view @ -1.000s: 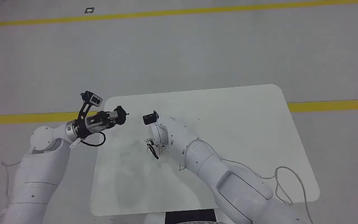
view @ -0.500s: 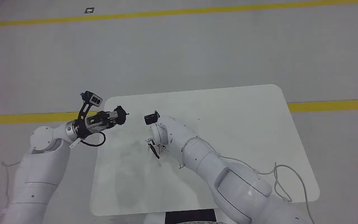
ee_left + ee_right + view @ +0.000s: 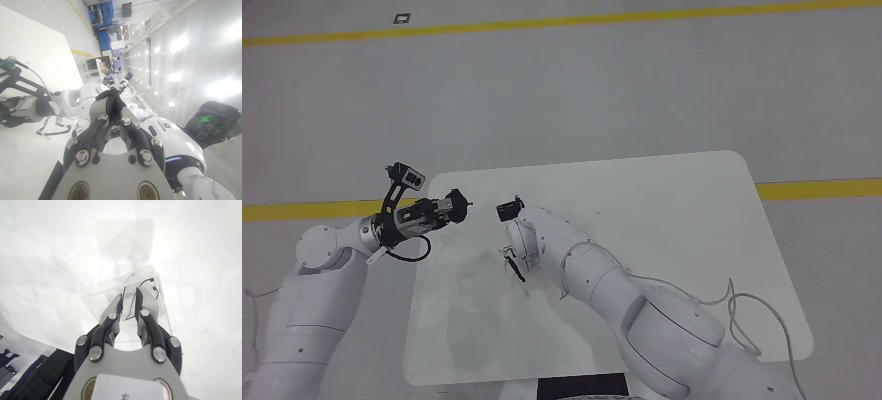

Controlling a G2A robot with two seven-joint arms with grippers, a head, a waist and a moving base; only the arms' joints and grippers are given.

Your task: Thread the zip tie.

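Right pincer (image 3: 129, 293) is partly open right over the clear box (image 3: 100, 298) on the bench (image 3: 662, 230), and the black zip ties (image 3: 145, 281) are lying inside it. Left pincer (image 3: 113, 94) is pressed together, up near the bench's edge.

Robotics lab or factory hall: yellow floor line (image 3: 822, 188), plain white tabletop (image 3: 672, 230), blue racks (image 3: 102, 14) at upper centre, left wrist view.
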